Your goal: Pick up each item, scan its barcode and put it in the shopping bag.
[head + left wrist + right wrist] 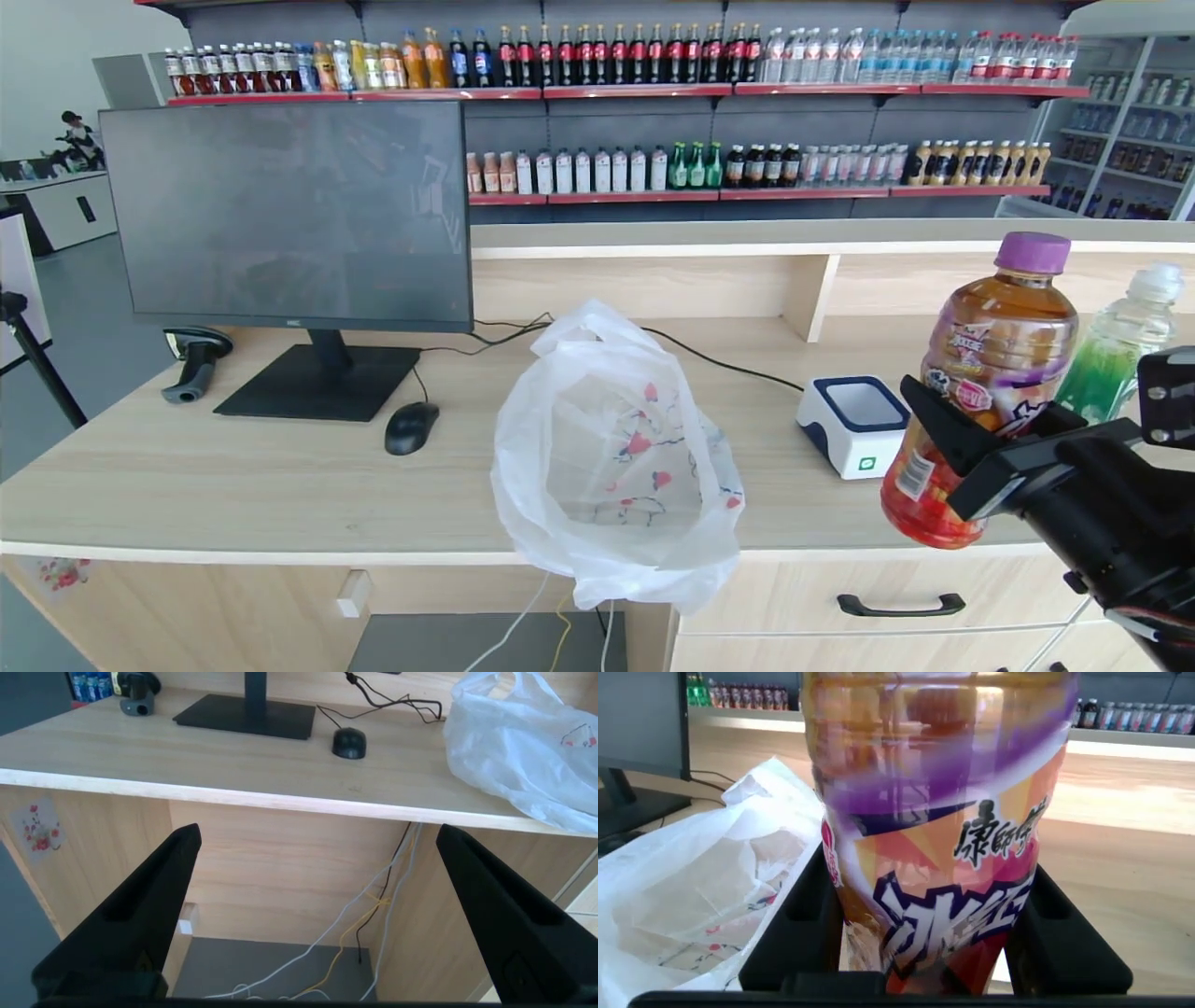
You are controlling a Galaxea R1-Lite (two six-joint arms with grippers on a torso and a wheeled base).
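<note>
In the lower right of the head view, the right gripper (980, 403) is clamped around the middle of a tea bottle (999, 373), held above the counter's (233, 485) front edge. The bottle's long axis is nearly upright and a little tilted: its purple cap (1032, 252) points up and slightly right. The white barcode scanner (851, 425) stands just left of it, and the open shopping bag (616, 448) is at the centre. The left gripper (318, 835) is spread wide, holding nothing, facing the counter's wooden front.
</note>
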